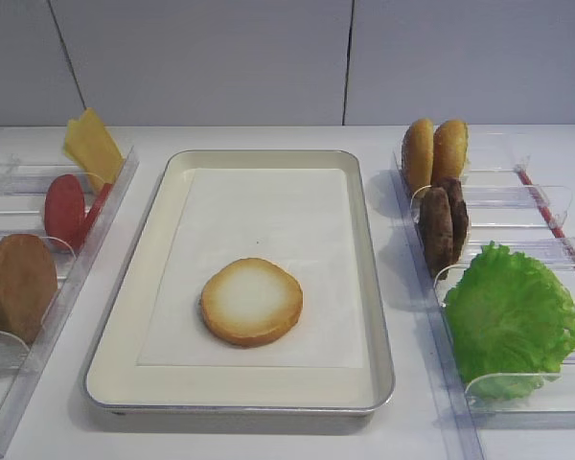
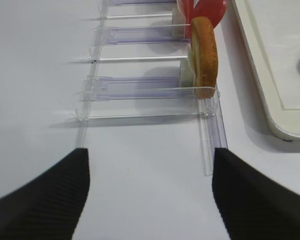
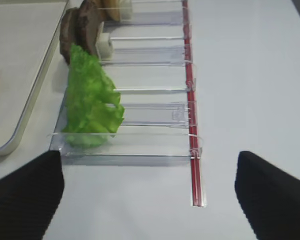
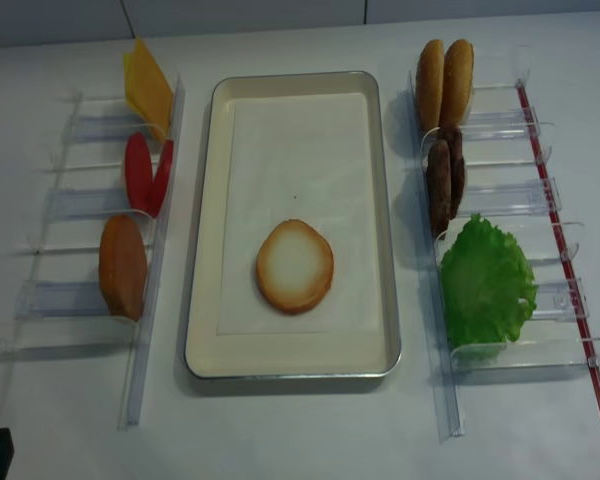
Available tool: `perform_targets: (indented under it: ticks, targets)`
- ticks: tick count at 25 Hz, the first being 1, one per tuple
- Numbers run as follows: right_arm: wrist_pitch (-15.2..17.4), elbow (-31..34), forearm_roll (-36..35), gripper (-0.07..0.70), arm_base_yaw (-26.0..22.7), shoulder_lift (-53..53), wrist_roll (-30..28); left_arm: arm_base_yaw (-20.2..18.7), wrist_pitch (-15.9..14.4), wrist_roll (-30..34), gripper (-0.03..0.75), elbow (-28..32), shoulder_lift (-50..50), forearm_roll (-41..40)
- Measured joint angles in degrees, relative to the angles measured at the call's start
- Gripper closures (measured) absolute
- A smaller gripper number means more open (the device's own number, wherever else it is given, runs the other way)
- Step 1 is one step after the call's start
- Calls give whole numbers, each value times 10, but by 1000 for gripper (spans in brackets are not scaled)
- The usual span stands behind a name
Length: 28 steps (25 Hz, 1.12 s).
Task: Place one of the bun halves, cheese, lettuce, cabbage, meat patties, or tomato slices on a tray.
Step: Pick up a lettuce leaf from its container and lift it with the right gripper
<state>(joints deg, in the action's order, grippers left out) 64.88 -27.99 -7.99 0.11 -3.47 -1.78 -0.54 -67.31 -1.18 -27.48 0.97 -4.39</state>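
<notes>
One bun half (image 1: 252, 301) lies pale face up on the paper of the cream tray (image 1: 125, 374), also seen from above as the bun half (image 4: 295, 265) on the tray (image 4: 205, 330). The frilled green lettuce (image 1: 511, 316) stands in the right rack's nearest slot, behind it two meat patties (image 1: 443, 223) and two bun halves (image 1: 434, 151). The left rack holds cheese (image 1: 92, 146), tomato slices (image 1: 67, 209) and a bun half (image 1: 17, 285). No cabbage shows. My right gripper (image 3: 149, 167) hovers open before the lettuce (image 3: 90, 102). My left gripper (image 2: 150, 162) is open and empty, short of the bun half (image 2: 205, 55).
Clear plastic racks flank the tray: the left rack (image 4: 80, 300) and the right rack (image 4: 570, 300) with a red strip (image 3: 192, 150) along its outer side. A grey panelled wall (image 1: 287, 57) closes the back. White table (image 4: 300, 430) lies in front of the tray.
</notes>
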Motion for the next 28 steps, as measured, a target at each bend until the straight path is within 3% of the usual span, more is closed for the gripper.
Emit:
perform_targets:
  ticks: [7,13,19,28]
  targets:
    - [-43,-10,-63,-52,0,-82,-38,0,0,0,228,0,0,0]
    - [-79,-10,-139,-14,0,-167,-113,0,0,0,228,0,0,0]
    - [-139,-10,-215,-8,0,-271,-187,0,0,0,228,0,0,0]
    - [-165,-35,-284,64,0,-488,-288,0,0,0,228,0,0,0]
